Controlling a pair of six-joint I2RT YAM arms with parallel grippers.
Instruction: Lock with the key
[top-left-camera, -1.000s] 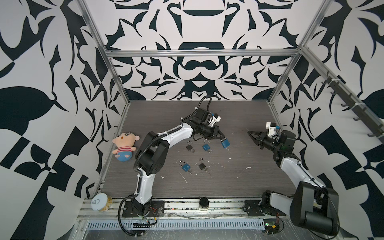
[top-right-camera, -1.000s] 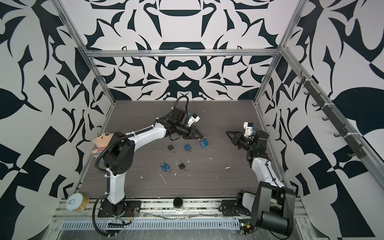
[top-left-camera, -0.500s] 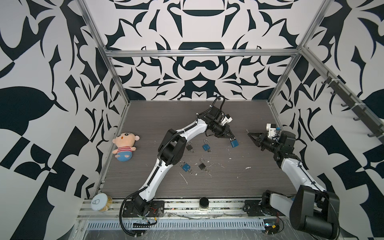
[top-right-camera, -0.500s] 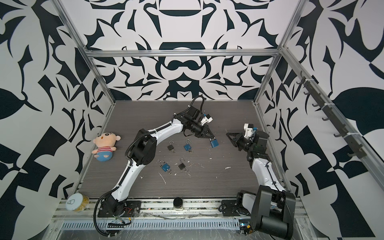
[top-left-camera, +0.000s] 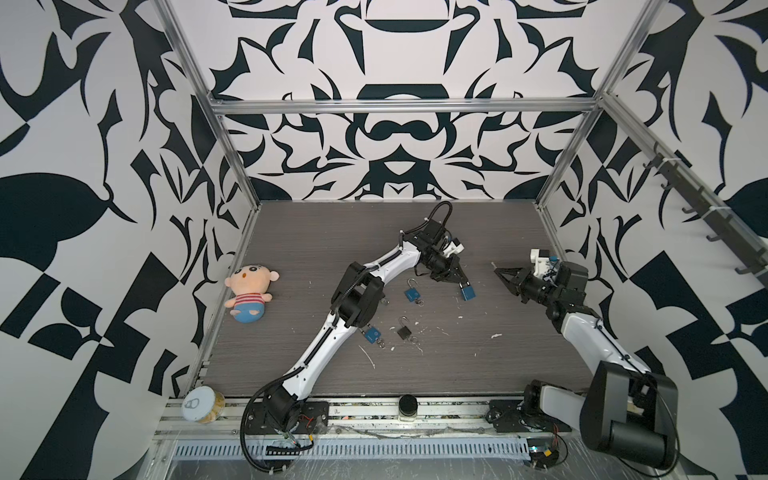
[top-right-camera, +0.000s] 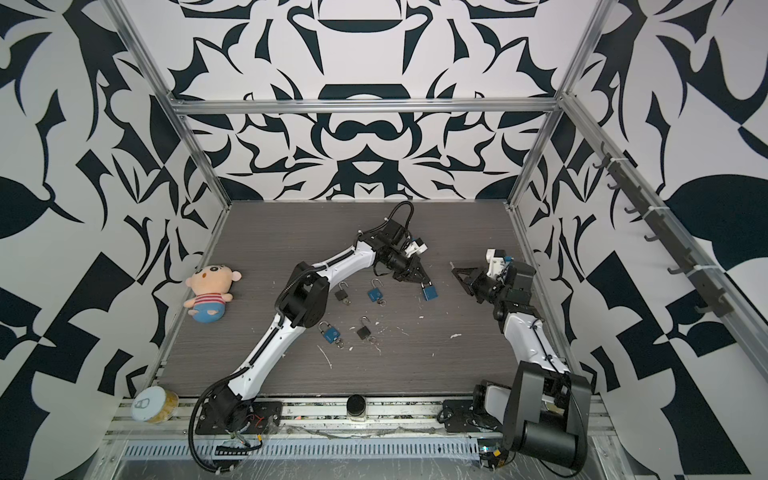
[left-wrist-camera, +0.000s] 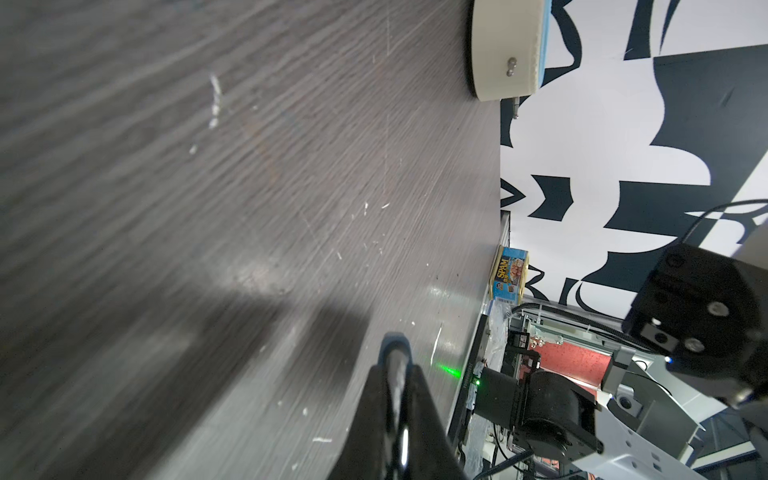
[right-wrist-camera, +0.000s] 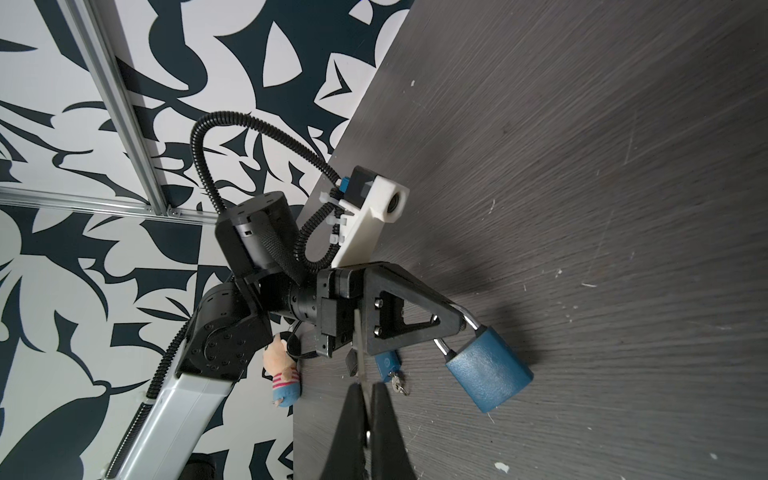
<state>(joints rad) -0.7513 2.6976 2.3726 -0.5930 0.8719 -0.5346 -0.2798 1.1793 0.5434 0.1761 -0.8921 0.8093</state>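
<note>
While the left fingers (right-wrist-camera: 446, 320) pinch the blue padlock (right-wrist-camera: 488, 370) by its shackle (right-wrist-camera: 441, 348) above the desk (right-wrist-camera: 582, 166), the right fingers (right-wrist-camera: 384, 424), closed on what looks like the key (right-wrist-camera: 358, 349) near that padlock, should let the left ones set the padlock down and release it first.

Key (right-wrist-camera: 359, 353), perhaps, inside right tool (right-wrist-camera: 367, 387)

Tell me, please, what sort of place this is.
Probably a robot lab test cell: an aluminium frame carries black-and-white patterned walls, a left arm and right arm are bolted to a rail along the table edge, and padlocks lie scattered on it.
</note>
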